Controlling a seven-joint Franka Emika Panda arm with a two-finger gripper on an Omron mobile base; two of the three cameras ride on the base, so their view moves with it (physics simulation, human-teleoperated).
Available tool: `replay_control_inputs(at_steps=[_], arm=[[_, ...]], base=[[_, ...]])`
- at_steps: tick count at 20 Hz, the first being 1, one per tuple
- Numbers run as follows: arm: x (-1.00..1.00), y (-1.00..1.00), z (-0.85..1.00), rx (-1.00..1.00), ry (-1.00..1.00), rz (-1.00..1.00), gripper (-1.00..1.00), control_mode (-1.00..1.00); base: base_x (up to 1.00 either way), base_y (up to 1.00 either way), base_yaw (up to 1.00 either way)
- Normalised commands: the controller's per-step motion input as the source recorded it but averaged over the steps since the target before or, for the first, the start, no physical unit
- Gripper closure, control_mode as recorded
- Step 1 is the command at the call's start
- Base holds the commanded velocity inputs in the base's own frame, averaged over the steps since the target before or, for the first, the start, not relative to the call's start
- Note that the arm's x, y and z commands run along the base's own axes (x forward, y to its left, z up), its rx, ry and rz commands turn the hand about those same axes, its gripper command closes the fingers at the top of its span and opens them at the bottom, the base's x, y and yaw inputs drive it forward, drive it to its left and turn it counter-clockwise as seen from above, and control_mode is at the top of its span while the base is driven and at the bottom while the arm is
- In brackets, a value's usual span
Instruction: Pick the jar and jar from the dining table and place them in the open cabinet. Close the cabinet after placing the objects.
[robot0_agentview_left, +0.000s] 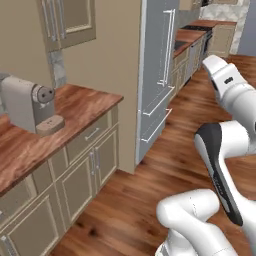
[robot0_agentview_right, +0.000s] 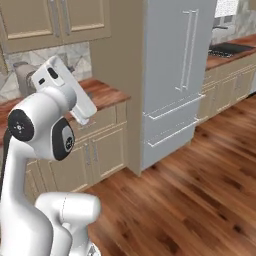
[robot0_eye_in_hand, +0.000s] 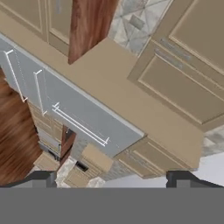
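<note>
The jars and the dining table are out of view. A beige wall cabinet with framed panel doors and long silver bar handles hangs over the counter, and its doors look shut. It hangs at the top left in the right base view, and the rolled hand view has its doors at the upper right. My gripper points toward the fridge and its side panel from some way off. The two dark fingertips stand far apart with nothing between them. My white arm is folded up at the right.
A beige coffee machine stands on the reddish wood counter over beige base cabinets. A tall grey fridge stands right of the counter. Wooden floor lies open ahead, with more counters and a stove at the back.
</note>
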Motion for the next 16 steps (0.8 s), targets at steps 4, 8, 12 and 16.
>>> replay_control_inputs(at_steps=[4,8,12,16], arm=[[0.00,0.00,0.00,0.00,0.00,0.00,-1.00,1.00],[0.00,0.00,0.00,0.00,0.00,0.00,-1.00,1.00],[0.00,0.00,0.00,0.00,0.00,0.00,-1.00,1.00],[0.00,0.00,0.00,0.00,0.00,0.00,-1.00,1.00]], base=[[0.55,-1.00,-0.27],[0.53,-1.00,-0.26],[0.60,-0.99,-0.30],[0.66,-0.91,-0.31]])
